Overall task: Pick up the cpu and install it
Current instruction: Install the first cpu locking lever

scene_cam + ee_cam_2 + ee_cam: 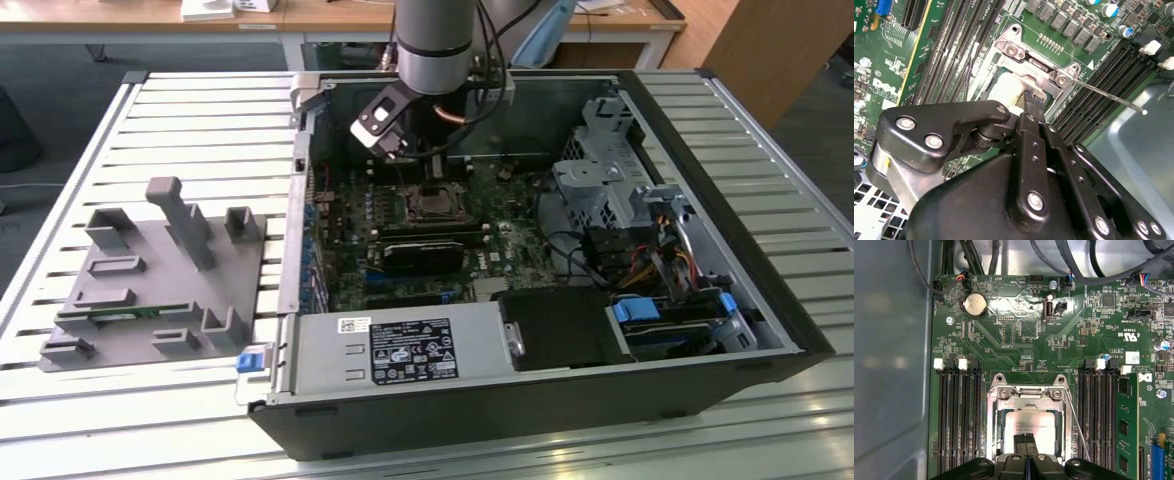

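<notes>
The arm drops almost straight down into the open computer case, which lies on its side on a slatted table. Its grey wrist column hangs over the far part of the motherboard, and the black head below it is canted toward the exterior view's left.

The gripper points down at the socket frame. In the first wrist view its two black fingertips are pressed together with only a thin seam between them and nothing held. They sit over the near edge of the cpu; whether they touch its top I cannot tell. The second wrist view shows a ribbed fingertip poised at the edge of that pale metal square.

The cpu lies flat inside the opening of the socket frame, its silver top facing up and the metal bracket with two screws running along one side. The thin lever rod slants away from the frame (it looks unlatched, standing clear of the board in the second wrist view). Black memory slots flank the socket on both sides, and a green memory stick stands in one slot on the side away from the case wall.

Outside the case, at the exterior view's left, a grey tray rests on the table, well apart from the arm
</notes>
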{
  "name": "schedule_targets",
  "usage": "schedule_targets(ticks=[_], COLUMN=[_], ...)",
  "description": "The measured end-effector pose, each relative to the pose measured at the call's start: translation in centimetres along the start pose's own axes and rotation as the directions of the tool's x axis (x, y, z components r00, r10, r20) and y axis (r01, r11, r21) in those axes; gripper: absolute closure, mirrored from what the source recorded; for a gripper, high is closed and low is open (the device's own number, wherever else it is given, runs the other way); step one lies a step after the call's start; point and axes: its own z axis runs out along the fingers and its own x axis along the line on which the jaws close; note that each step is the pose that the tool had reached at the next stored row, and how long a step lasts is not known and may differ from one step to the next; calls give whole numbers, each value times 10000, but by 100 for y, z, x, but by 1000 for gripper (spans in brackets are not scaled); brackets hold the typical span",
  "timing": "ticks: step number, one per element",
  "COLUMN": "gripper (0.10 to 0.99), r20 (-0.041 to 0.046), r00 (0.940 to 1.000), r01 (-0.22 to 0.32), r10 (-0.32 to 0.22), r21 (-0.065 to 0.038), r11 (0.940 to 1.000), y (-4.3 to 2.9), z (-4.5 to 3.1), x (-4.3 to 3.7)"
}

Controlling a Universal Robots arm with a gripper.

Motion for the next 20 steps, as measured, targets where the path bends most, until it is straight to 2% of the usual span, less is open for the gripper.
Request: schedule_targets(ticks=[20], gripper=[980], r20=[-1], r00=[10000], r01=[0], r10=[0], r21=[-1], r11=[10000], y=[2], z=[-61], x=[0])
